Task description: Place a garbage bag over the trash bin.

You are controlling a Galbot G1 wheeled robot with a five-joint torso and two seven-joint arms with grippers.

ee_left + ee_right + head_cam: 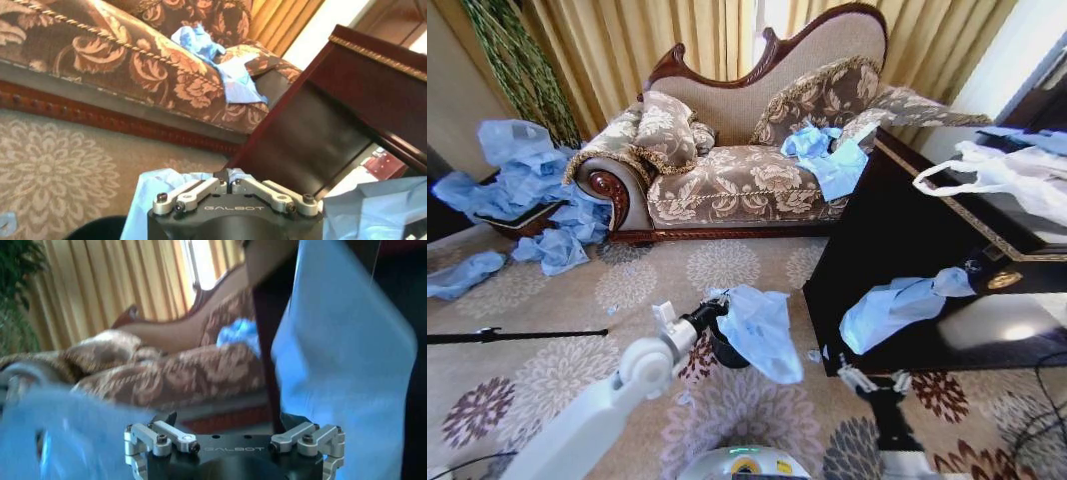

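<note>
My left gripper (714, 312) is shut on a light blue garbage bag (759, 332), which hangs down in front of it. Just below it, on the carpet, stands the black trash bin (723, 352), mostly hidden by the bag. In the left wrist view the gripper (230, 179) has its fingers closed together, with the bag (159, 186) bunched beneath and the bin's edge (93, 230) showing. My right gripper (875, 380) is open, low beside the dark table. In the right wrist view a second blue bag (343, 350) hangs close in front of the open gripper (233, 440).
A dark wooden table (897, 230) stands on the right with a blue bag (892, 305) draped off its edge and a white handled bag (997, 175) on top. A patterned sofa (727, 185) is behind, with more blue bags (522, 185) heaped at left. A black rod (507, 335) lies on the carpet.
</note>
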